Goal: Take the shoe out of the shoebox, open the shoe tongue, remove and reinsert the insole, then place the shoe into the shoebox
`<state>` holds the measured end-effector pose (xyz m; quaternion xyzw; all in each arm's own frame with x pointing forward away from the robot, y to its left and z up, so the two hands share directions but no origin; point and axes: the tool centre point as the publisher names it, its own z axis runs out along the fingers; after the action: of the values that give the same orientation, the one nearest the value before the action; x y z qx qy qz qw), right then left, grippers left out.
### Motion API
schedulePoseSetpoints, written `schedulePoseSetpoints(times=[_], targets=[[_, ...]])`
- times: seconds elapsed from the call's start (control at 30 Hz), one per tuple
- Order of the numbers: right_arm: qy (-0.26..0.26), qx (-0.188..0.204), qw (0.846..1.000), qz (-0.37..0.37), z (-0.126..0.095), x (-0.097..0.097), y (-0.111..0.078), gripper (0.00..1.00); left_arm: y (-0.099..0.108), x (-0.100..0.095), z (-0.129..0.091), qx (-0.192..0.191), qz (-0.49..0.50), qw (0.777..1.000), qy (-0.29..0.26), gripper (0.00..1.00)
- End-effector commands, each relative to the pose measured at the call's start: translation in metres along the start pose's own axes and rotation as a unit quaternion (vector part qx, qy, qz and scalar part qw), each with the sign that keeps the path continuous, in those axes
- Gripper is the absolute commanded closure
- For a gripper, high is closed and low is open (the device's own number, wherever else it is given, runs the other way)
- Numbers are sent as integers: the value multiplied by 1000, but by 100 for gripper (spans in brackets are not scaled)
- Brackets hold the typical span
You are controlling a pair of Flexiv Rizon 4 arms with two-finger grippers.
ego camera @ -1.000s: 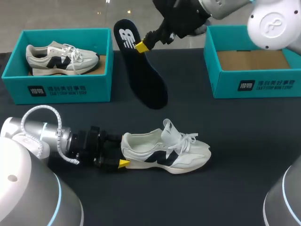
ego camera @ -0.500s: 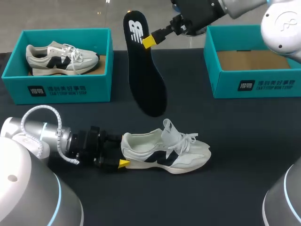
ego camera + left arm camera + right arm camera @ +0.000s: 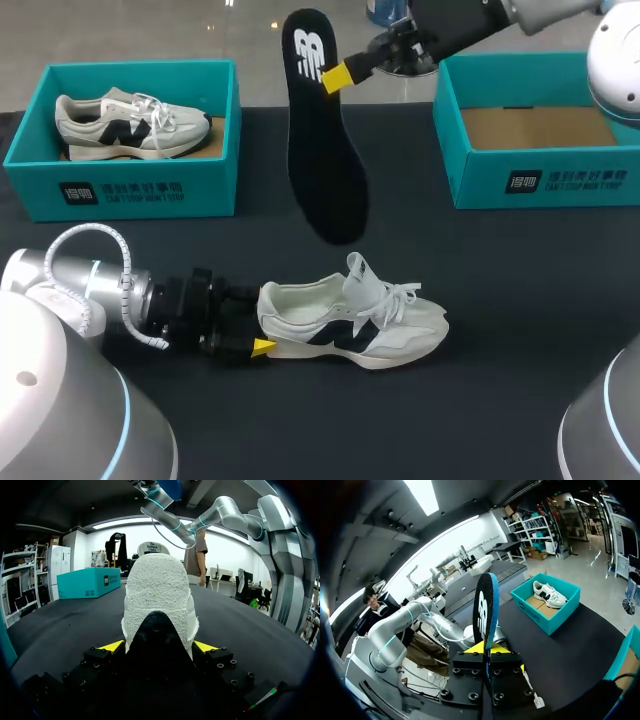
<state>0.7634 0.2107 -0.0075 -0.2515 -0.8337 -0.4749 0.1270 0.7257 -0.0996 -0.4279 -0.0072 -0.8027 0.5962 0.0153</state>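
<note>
Black foam, the insole [image 3: 325, 140] hangs heel-up from the right hand [image 3: 340, 77]. Its yellow fingers are clenched on the heel end, one on each face. Gripping at that end leaves the toe free to dangle well below the hand, above the shoe [image 3: 350, 325] and clear of it, probably so the toe can lead back in. The left hand [image 3: 158, 646] is low on the table [image 3: 480, 300] and grasps the shoe's heel from both sides. This likely pins the shoe so it cannot slide while the insole goes back. The shoe sits on its sole, toe pointing away from that hand, tongue lifted and laces slack, so the mouth is open. An empty box [image 3: 540, 180] waits just beside the right hand. The insole is out, and reinsertion looks next.
</note>
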Motion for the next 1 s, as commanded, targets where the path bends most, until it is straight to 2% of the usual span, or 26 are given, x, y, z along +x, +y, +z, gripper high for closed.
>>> schedulePoseSetpoints(times=[0.03,0.57,0.6,0.63,0.9,1.0], targets=[[-2,-1,1000,3,-8,8,-2,100,2,0,1,-1,0,1000,0,100],[-13,5,1000,11,-7,9,0,100,2,0,1,-1,0,1000,0,100],[-13,5,1000,11,-7,9,0,100,1,0,1,-6,0,1000,-1,2],[-13,5,1000,11,-7,9,0,100,0,2,0,-4,1,1000,-7,0],[-13,5,1000,11,-7,9,0,100,-10,7,-8,-20,14,1000,-19,0],[-13,5,1000,11,-7,9,0,100,-14,9,-12,-36,31,998,-28,0]])
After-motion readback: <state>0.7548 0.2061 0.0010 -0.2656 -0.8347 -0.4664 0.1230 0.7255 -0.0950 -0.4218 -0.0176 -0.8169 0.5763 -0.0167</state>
